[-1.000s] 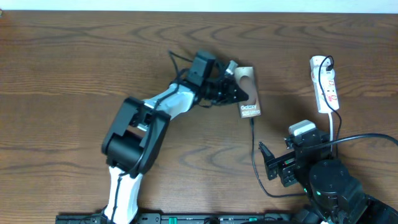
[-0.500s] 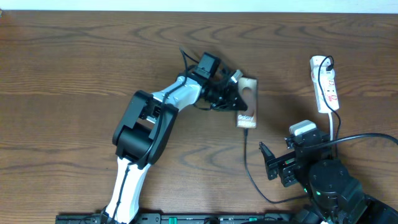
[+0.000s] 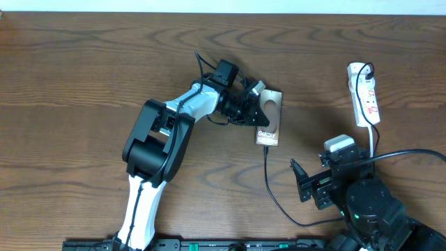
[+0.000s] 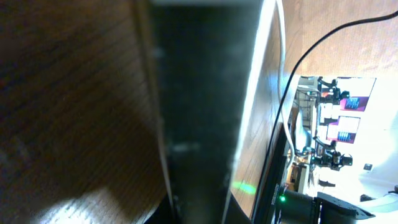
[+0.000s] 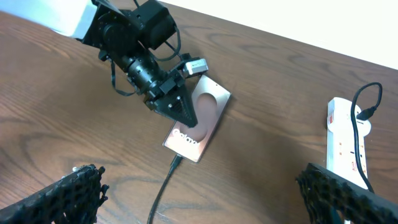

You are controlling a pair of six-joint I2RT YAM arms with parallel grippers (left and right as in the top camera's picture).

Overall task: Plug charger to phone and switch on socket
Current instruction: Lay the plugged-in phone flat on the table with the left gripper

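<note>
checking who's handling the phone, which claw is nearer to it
Left. The left claw, shut, has its tip on the phone's face; the right claw sits open, clearly apart from it.

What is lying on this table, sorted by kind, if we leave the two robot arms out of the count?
phone: 1
charger cable: 1
power strip: 1
Total: 3

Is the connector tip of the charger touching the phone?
Touching. In the right wrist view the connector tip of the charger meets the short edge of the phone near the Galaxy lettering, with no gap between them.
</note>
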